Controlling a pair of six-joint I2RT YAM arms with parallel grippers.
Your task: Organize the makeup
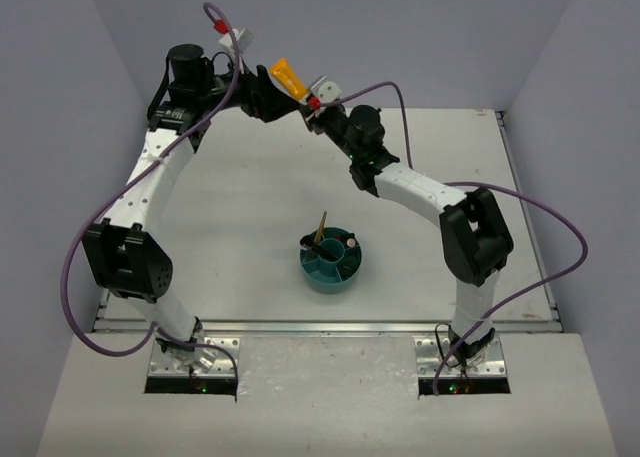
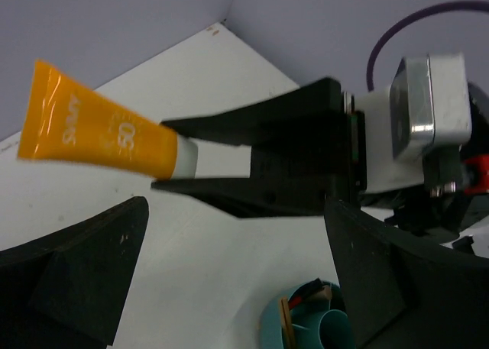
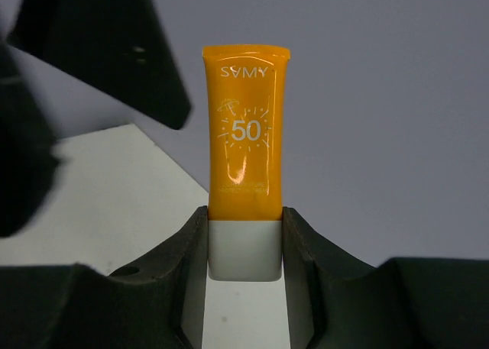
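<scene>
Right wrist view: the right hand [image 3: 244, 221] clamps the orange tube [image 3: 244, 135] by its white cap, well beyond the teal bowl [image 1: 332, 267]. The left hand [image 2: 237, 211] stands wide there too.

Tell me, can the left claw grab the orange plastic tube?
Probably yes. The left claw is open beside the orange plastic tube, whose body sticks out free; the right claw pinches only its white cap.
</scene>
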